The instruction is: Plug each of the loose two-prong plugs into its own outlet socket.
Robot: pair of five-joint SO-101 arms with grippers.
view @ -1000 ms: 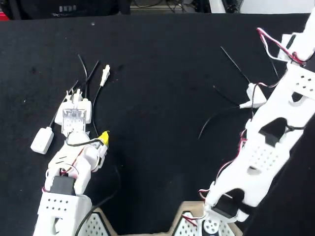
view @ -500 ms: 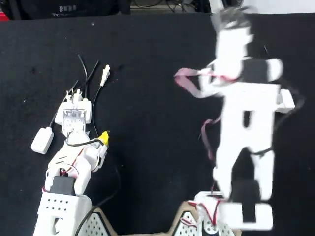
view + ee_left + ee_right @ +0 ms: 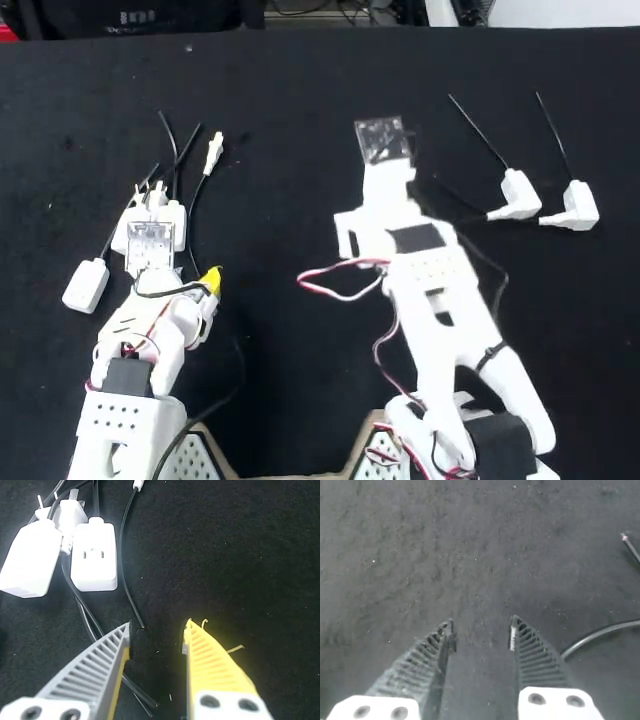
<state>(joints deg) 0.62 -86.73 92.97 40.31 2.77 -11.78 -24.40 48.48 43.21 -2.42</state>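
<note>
Hovering with left gripper point(image 3: 157, 630) parted and empty, outlet socket point(image 3: 94, 562) just ahead at eleven o'clock, seemingly lined up for a grasp. Moving mid-table with right gripper point(image 3: 480, 627) equally agape and bare, two-prong plugs point(image 3: 520, 192) at three o'clock.

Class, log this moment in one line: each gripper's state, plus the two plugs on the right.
left gripper: open, near outlet socket | right gripper: open, over black table | right-side plugs: both loose, unplugged
</note>
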